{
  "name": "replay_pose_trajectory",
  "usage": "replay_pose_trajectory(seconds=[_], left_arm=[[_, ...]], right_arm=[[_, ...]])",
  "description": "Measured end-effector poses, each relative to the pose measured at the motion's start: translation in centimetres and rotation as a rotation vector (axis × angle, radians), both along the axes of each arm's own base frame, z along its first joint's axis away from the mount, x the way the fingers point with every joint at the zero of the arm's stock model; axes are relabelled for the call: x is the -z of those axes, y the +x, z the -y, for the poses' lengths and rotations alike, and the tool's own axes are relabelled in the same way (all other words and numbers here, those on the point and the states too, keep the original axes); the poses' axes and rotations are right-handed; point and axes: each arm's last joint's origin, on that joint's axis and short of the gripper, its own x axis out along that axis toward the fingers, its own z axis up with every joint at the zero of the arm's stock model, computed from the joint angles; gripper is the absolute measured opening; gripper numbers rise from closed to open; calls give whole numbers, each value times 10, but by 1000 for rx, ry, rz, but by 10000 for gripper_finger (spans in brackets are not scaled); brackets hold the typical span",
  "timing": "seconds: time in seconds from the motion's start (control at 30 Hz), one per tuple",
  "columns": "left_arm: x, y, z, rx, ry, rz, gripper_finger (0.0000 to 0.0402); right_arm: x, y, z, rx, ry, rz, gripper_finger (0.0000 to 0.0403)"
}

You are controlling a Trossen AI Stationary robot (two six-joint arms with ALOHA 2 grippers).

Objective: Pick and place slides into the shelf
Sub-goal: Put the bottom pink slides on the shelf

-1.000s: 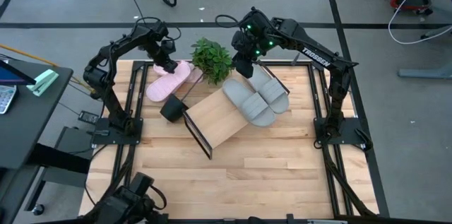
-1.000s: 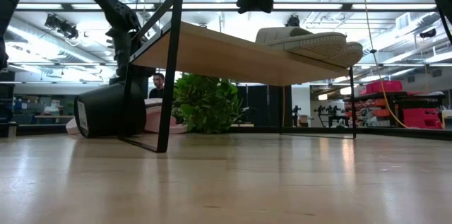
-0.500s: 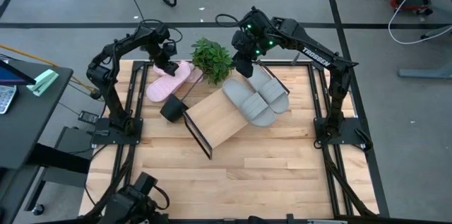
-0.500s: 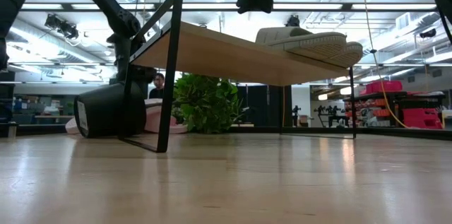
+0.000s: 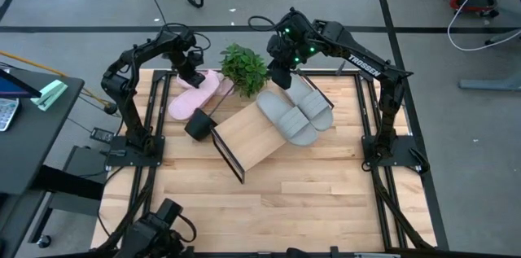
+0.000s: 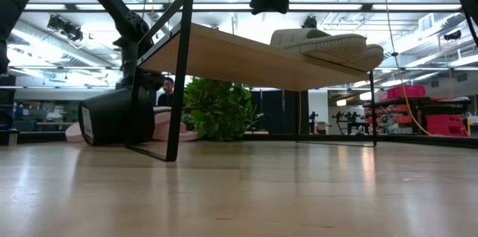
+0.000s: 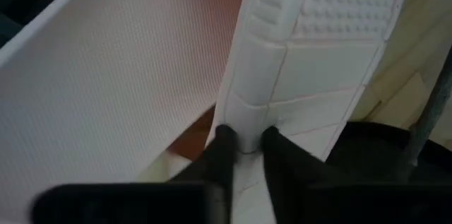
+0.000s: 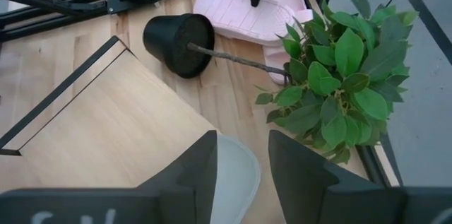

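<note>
Two pale pink slides (image 5: pixel 194 95) lie side by side at the table's far left. My left gripper (image 5: pixel 195 75) stands at their far end, shut on one of them (image 7: pixel 332 33), whose treaded sole faces the wrist camera. Two light grey slides (image 5: pixel 297 111) rest on the right part of the slanted wooden shelf (image 5: pixel 248 140). My right gripper (image 8: pixel 244 160) hovers open above the far end of the grey slides, touching nothing. My left gripper pinches the rim of one pink slide's sole (image 7: pixel 244 121) between its two fingers (image 7: pixel 224 146), at the slide's far end. The fingers come from above, pointing down. The slide is not lifted and lies against the other pink slide (image 7: pixel 106 75).
A green plant (image 5: pixel 244 67) lies tipped over, its black pot (image 5: pixel 198 125) on its side between the pink slides and the shelf's left frame (image 5: pixel 228 156). A person (image 6: pixel 168 87) shows beyond the table. Bare tabletop (image 5: pixel 269 201) lies toward the near edge.
My left gripper has come down a little onto the far end of the pink slides.
</note>
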Motion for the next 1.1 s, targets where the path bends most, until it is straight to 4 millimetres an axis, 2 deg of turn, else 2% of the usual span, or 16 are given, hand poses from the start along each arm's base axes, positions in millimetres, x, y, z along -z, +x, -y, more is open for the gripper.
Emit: replay_pose_trajectory(seconds=[0.1,0.43,0.63,0.87,1.1], left_arm=[[0,-1,1,0,-10,-5,21],[-14,-2,2,39,-66,-17,11],[-35,0,0,45,-71,-17,9],[-61,0,-12,29,14,4,8],[-92,-2,-14,9,70,-67,6]], right_arm=[[0,0,1,5,-3,0,133],[0,0,1,7,-4,1,133],[-1,0,1,7,-7,7,130],[0,0,1,7,-7,6,128],[-1,0,1,7,-7,8,128]])
